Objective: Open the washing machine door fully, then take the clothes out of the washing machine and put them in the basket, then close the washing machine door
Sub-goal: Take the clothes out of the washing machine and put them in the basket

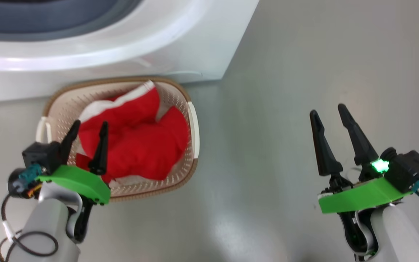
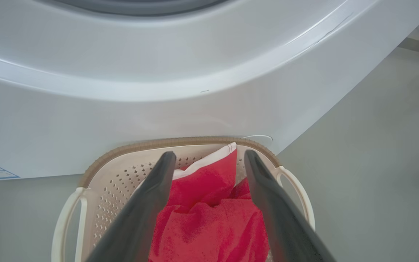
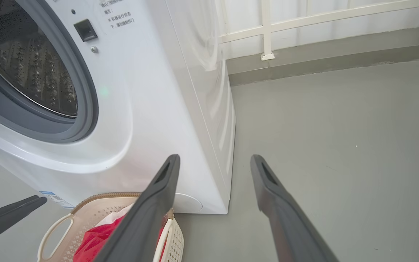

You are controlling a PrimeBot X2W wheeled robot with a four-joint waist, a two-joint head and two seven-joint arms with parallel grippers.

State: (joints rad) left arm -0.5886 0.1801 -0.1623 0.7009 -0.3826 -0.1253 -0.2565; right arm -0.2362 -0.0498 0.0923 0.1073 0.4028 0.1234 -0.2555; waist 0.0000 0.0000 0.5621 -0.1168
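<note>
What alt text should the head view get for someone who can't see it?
Red clothes with white trim lie in a cream basket on the floor before a white washing machine. The robot's open left hand hovers over the basket; its open right hand hangs to the right.

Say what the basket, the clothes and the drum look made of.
The basket looks moulded plastic, matt cream, judging by its punched holes; its brown rim has a woven look. The clothes seem soft fleecy fabric, crumpled in folds. The drum is probably steel: shiny grey, raised studs.
</note>
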